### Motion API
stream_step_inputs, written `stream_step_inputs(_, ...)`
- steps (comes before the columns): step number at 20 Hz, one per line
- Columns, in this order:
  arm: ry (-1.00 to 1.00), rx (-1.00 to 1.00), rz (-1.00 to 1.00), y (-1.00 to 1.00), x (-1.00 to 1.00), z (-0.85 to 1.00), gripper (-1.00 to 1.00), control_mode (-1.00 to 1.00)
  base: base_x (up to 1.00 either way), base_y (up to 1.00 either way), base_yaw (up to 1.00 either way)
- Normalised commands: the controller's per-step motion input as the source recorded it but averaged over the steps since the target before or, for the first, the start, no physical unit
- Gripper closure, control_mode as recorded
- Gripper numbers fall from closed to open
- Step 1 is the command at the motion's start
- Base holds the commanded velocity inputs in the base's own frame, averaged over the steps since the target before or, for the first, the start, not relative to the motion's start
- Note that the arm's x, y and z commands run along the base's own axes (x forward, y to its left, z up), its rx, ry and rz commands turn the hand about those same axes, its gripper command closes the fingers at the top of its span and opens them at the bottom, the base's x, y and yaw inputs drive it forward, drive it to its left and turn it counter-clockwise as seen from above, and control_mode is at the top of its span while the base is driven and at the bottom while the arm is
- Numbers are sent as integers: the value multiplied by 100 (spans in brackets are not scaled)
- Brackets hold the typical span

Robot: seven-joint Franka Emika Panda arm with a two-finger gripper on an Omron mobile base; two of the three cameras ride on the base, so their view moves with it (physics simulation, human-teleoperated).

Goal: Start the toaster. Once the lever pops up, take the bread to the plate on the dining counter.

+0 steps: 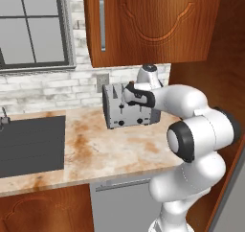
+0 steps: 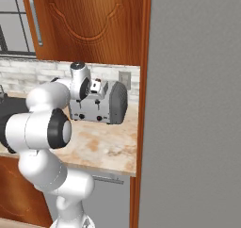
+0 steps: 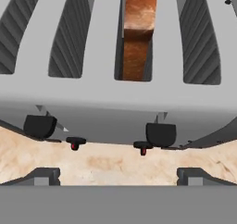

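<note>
Toaster [image 3: 115, 108]: bread [image 3: 138, 33] seated in third slot.
Gripper [image 3: 118, 174]: wide open, empty, above levers.
Risk: descending off-line, missing right lever [image 3: 160, 134].

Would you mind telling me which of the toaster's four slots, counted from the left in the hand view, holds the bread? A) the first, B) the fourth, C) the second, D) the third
D: in the hand view the brown bread sits in the third slot of the toaster; the other three slots look dark and empty.

Matt grey metal toaster [image 1: 125, 112]
</note>
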Motion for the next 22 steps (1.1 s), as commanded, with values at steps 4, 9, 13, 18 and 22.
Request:
stream_step_inputs(4, 0, 0, 0, 0, 7, 0, -100, -100, 0, 0, 0)
stream_step_inputs(9, 0, 0, 0, 0, 6, -2, -100, -100, 0, 0, 0)
stream_step_inputs(13, 0, 0, 0, 0, 3, -12, -100, -100, 0, 0, 0)
stream_step_inputs(18, -1, 0, 0, 0, 0, -14, -100, -100, 0, 0, 0)
stream_step_inputs(22, 0, 0, 0, 0, 0, -13, -100, -100, 0, 0, 0)
